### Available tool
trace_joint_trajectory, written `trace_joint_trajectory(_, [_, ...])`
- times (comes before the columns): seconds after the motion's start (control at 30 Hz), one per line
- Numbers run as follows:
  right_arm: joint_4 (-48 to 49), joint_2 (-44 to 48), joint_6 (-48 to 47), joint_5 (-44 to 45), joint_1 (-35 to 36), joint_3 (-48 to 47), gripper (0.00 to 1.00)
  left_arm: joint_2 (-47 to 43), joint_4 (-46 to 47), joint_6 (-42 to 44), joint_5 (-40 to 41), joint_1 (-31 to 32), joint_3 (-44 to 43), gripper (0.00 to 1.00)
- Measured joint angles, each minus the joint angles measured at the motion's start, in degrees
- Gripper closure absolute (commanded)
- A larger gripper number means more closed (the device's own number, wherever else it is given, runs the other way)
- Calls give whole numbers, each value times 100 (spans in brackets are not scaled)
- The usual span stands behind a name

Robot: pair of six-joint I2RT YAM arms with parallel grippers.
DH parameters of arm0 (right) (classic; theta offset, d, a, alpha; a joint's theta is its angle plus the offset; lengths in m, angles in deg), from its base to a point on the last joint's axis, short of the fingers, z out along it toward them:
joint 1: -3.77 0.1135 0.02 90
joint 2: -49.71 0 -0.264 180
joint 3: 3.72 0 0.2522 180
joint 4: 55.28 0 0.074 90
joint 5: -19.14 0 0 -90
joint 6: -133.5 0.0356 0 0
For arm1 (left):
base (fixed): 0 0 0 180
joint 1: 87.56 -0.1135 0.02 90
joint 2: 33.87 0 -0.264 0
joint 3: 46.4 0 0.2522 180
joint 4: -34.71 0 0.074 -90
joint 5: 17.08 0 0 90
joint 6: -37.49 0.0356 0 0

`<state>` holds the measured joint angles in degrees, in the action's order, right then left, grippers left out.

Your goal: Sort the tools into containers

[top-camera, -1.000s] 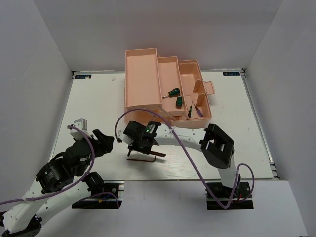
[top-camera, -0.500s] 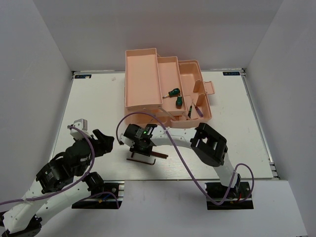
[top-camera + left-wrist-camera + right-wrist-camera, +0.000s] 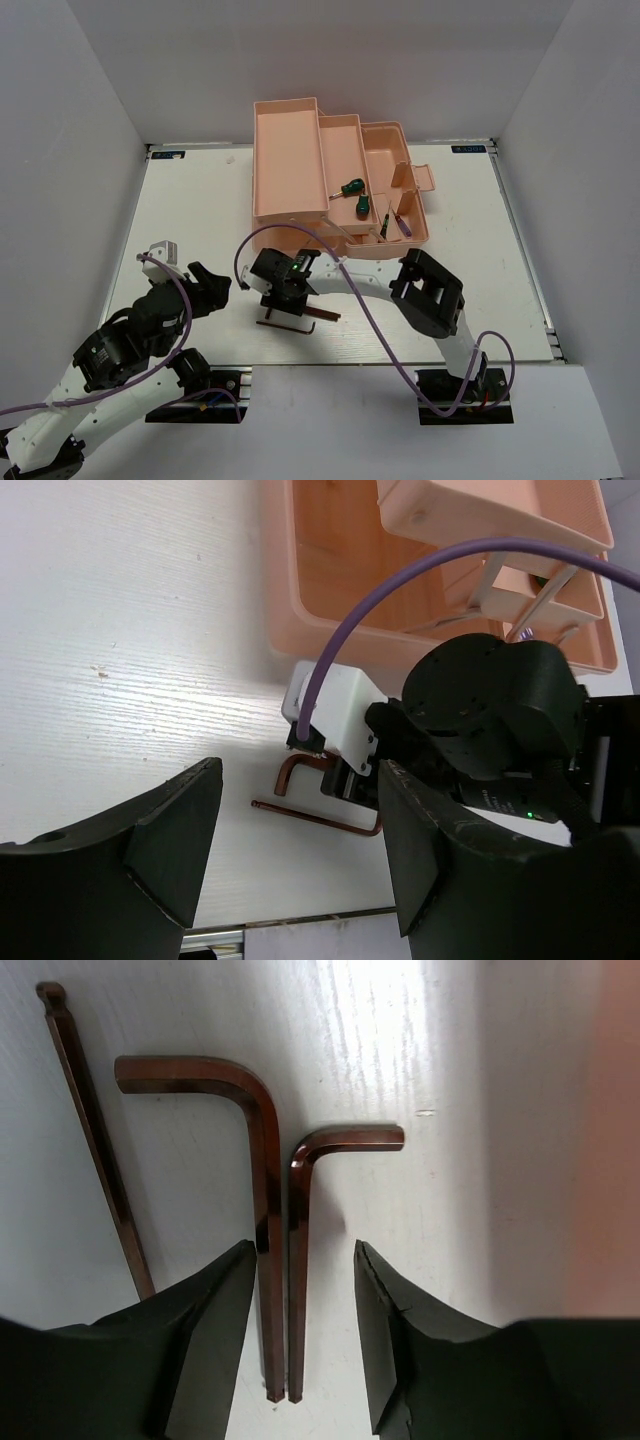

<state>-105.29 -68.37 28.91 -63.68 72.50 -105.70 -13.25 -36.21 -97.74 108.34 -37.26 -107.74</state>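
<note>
Three dark brown hex keys lie on the table: a large one [image 3: 262, 1180], a smaller one [image 3: 298, 1240] beside it and a thin long one [image 3: 95, 1140] to the left. My right gripper [image 3: 305, 1340] is open, low over the table, its jaws straddling the two parallel shafts without squeezing them. From above, that gripper [image 3: 283, 298] hides only part of the keys [image 3: 300, 320]. The pink toolbox [image 3: 287, 160] holds two green-handled screwdrivers [image 3: 352, 187] and two thin screwdrivers [image 3: 385, 226]. My left gripper [image 3: 205, 285] is open and empty, left of the keys.
The toolbox's near wall [image 3: 330, 650] stands just behind the right gripper. A purple cable [image 3: 400, 580] arcs over the right wrist. The table's front edge with its metal rail [image 3: 230, 372] runs close below the keys. White walls enclose the table.
The right gripper's jaws have spread wider around the two hex key shafts. The right arm's elbow shifted slightly. The left arm has stayed still.
</note>
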Motion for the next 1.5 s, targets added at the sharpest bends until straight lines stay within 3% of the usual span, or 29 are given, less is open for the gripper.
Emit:
trace_joint_trajectory(0.17, [63, 225, -24, 22, 2, 0, 65, 0, 0, 2, 0, 0, 0, 27])
trace_joint_trajectory(0.3, [149, 350, -22, 44, 0, 0, 69, 0, 0, 4, 0, 0, 0, 27])
trace_joint_trajectory(1.5, [249, -151, 66, 0, -37, -15, 69, -13, 4, 22, -4, 0, 33, 27])
